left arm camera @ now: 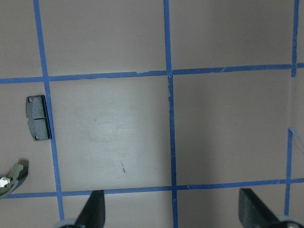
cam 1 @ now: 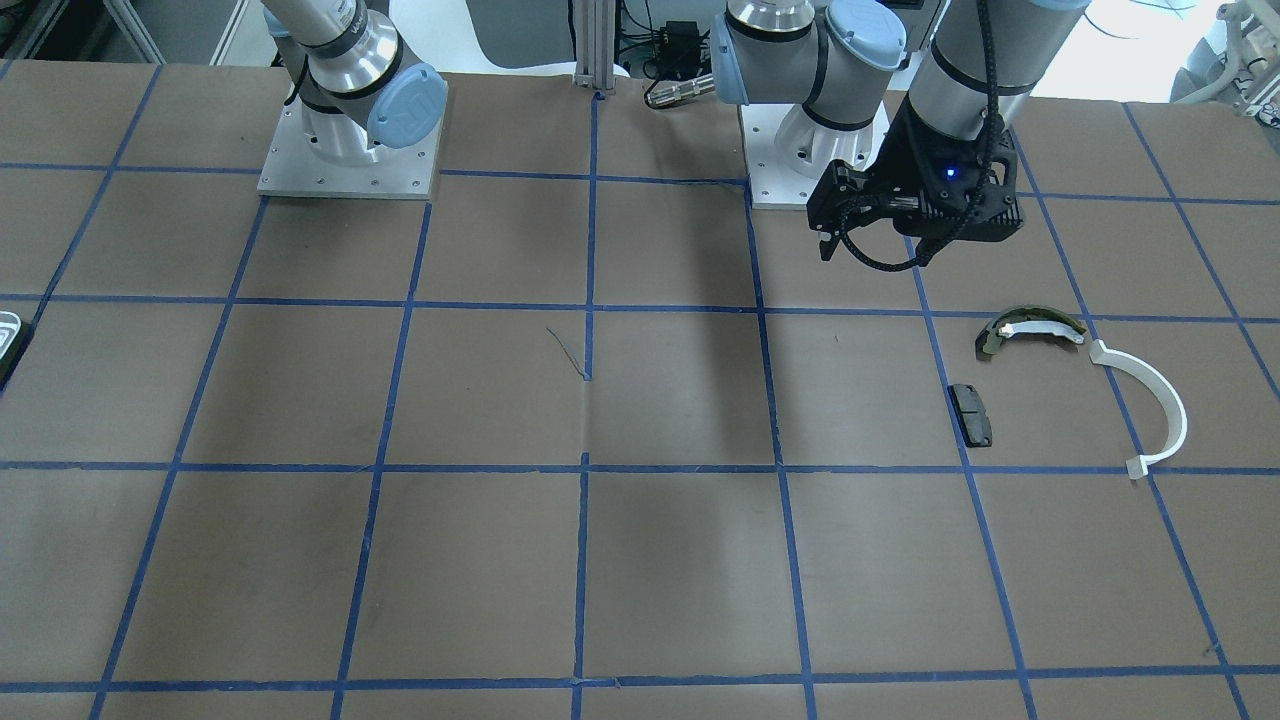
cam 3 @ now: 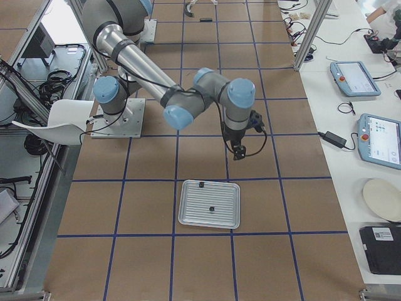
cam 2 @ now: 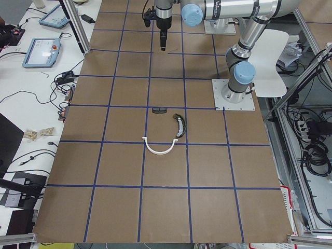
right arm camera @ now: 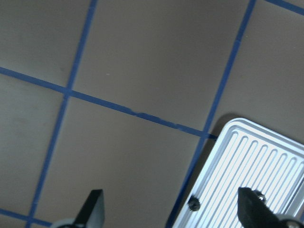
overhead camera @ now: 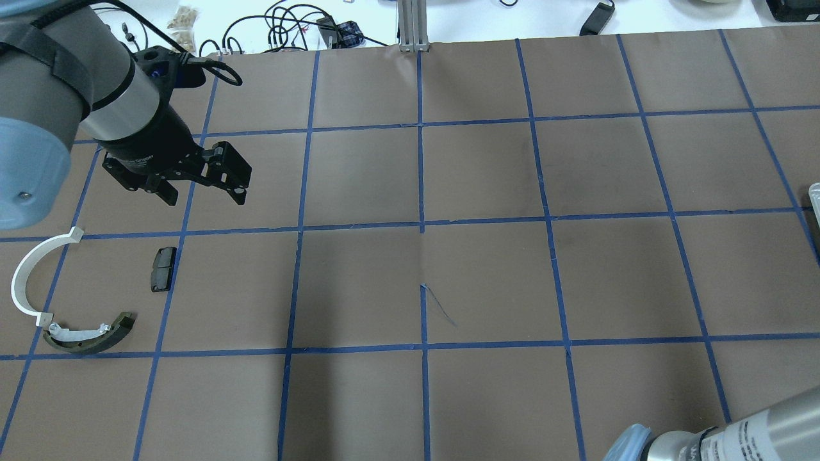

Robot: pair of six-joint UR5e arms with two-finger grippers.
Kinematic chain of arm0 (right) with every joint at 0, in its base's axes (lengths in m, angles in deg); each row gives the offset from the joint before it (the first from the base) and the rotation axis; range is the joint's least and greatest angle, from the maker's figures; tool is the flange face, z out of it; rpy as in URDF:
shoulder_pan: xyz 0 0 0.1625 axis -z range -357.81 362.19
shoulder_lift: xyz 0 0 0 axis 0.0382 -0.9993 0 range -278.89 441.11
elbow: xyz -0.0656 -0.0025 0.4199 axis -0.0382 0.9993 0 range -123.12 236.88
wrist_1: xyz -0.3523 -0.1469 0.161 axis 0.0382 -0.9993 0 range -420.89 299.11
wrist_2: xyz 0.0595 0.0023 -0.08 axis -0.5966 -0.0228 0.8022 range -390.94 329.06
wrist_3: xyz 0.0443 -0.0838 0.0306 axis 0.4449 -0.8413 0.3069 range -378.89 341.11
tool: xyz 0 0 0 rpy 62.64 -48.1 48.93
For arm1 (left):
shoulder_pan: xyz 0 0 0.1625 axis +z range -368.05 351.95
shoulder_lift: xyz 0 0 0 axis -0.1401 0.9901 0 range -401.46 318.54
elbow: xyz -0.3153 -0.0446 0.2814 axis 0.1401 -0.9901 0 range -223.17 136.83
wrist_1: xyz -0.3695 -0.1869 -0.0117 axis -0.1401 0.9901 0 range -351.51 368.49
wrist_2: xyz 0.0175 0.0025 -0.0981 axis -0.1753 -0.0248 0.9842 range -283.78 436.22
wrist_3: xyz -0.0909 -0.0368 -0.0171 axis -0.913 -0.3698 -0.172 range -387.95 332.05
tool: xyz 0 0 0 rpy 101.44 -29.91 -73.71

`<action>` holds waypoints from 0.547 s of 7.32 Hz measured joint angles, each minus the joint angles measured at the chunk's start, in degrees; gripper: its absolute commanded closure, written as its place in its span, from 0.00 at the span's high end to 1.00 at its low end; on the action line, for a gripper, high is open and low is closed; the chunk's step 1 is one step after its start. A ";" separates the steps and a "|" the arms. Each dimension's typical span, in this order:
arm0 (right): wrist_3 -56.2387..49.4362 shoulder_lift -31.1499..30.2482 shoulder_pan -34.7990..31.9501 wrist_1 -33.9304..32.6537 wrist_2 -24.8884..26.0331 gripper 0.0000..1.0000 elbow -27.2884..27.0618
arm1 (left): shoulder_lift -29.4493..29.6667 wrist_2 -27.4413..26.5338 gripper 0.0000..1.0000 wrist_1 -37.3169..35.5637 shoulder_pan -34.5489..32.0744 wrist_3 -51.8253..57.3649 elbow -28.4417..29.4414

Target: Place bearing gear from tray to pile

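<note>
Two small dark parts lie in the tray (cam 3: 222,216): the first part (cam 3: 202,184) just inside the rim that faces the right gripper (cam 3: 240,150), the second part (cam 3: 212,208) near the middle (both too small to tell which is the gear). The tray is silvery and ribbed. It lies flat on the table (cam 3: 150,207) at the robot's right end, well in from the table's edges, with one rounded corner on a line of blue tape (right arm camera: 142,116). The right gripper hovers over the table just beside that rim, apart from the tray. In its wrist view its fingers (right arm camera: 95,209) stand wide apart with nothing between them and touch nothing.

The pile lies at the other end, well apart from the tray, with taped squares of brown table between them. It is loose: a white arc (cam 1: 1181,420), an olive-and-white shoe (cam 1: 1030,318) with one end just beside an end of the arc (touching or not, I cannot tell), and a black pad (cam 1: 971,414) near both but apart from them, along a tape line.

The left gripper (overhead camera: 205,192) hovers above the table near the pile, off to the side toward the table's middle. Its fingers (left arm camera: 95,209) are spread wide, hold nothing and touch nothing; its wrist view catches the pad at the left and the shoe's tip in the lower left corner
</note>
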 measured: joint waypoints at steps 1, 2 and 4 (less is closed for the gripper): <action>-2.69 3.57 3.03 -1.69 0.01 1.00 0.14 | 0.30 0.00 1.00 -0.07 0.00 0.00 0.01; -4.00 6.40 5.07 -2.38 0.12 1.00 0.14 | 0.61 0.01 1.00 -0.15 0.02 0.00 0.02; -5.12 10.61 6.94 -5.02 2.05 1.00 0.03 | 0.92 0.04 1.00 -0.32 0.08 0.00 0.04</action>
